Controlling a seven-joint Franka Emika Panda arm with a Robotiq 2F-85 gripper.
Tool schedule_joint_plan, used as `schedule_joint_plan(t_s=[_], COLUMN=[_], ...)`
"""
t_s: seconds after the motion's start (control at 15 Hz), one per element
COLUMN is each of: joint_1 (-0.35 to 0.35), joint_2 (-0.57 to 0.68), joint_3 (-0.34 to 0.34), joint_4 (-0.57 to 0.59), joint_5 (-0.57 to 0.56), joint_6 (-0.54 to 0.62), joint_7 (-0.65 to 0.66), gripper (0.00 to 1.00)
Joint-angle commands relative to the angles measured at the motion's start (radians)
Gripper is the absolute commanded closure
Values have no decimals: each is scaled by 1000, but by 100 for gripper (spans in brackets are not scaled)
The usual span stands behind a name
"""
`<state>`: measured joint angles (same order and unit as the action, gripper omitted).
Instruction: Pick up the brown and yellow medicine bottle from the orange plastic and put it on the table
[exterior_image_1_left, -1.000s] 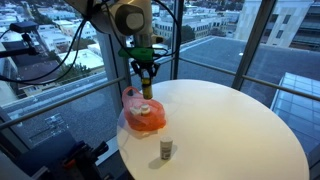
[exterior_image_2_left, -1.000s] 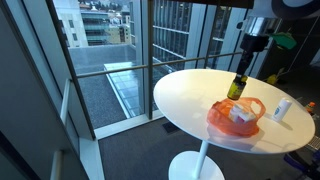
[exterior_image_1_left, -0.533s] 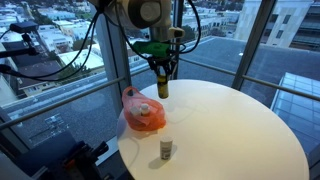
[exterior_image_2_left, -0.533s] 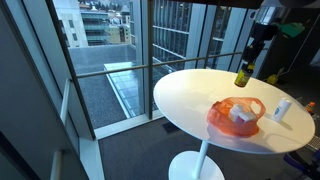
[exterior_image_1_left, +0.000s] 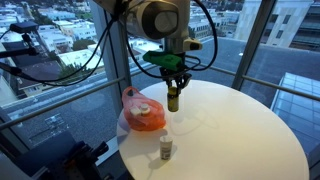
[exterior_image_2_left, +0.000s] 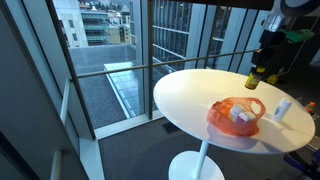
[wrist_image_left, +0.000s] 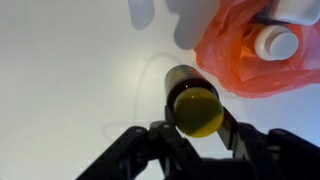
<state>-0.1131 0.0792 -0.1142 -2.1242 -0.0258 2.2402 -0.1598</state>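
Observation:
My gripper (exterior_image_1_left: 173, 86) is shut on the brown medicine bottle with a yellow cap (exterior_image_1_left: 173, 99) and holds it upright above the round white table (exterior_image_1_left: 240, 130), to the right of the orange plastic bag (exterior_image_1_left: 144, 117). In an exterior view the bottle (exterior_image_2_left: 253, 79) hangs over the table's far side, beyond the bag (exterior_image_2_left: 237, 116). In the wrist view the yellow cap (wrist_image_left: 196, 110) sits between my fingers (wrist_image_left: 196, 128), with the orange bag (wrist_image_left: 250, 50) at the upper right.
A white bottle (exterior_image_1_left: 145, 109) stays inside the orange bag, also seen in the wrist view (wrist_image_left: 277, 43). A small white bottle (exterior_image_1_left: 165, 149) stands on the table near its front edge, also in an exterior view (exterior_image_2_left: 282, 108). Glass windows surround the table.
My gripper has carried the brown bottle sideways, away from the orange bag, over the bare table.

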Motion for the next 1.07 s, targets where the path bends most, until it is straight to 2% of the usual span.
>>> schedule_joint_plan(t_s=[0.0,0.6,1.0], joint_1=[-26,-83,-95], joint_2=[37,156,200], joint_3=[-18,-34,-33], joint_4=[6,39,29], joint_5=[21,102,98], joint_6=[0,45,102], joint_7=[11,-6,0], gripper=[81,81,81])
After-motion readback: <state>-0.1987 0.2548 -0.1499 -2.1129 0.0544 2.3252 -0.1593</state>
